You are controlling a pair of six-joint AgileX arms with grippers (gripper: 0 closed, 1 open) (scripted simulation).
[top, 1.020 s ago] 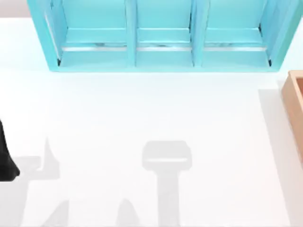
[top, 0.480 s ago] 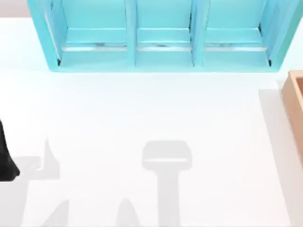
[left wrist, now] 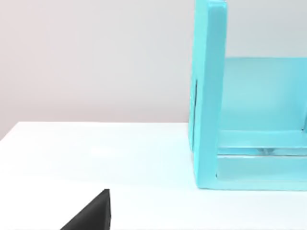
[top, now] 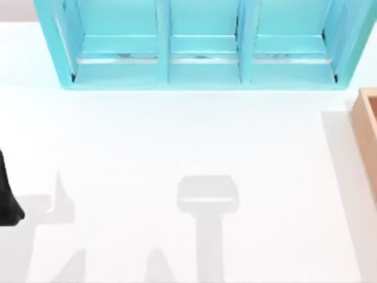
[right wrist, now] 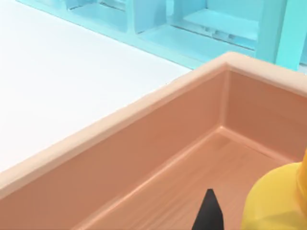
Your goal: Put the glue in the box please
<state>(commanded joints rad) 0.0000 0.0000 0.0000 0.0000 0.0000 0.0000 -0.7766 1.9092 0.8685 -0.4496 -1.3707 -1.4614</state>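
Wood-coloured walls of the box (right wrist: 144, 143) frame the yellow glue (right wrist: 278, 201) at the right wrist view's lower right, over the box floor. Beside it shows a dark tip of the right gripper (right wrist: 209, 213); whether it clamps the bottle cannot be told. Turquoise shelving (top: 200, 47) spans the top view's upper edge.

- No readable text, label, brand, number or sign appears in any view.
- The glue (right wrist: 276, 199), close beside the right claw's fingertip, shows plain yellow surface only.
- The box (right wrist: 144, 139) walls and the turquoise shelf unit (top: 200, 44) carry no markings.
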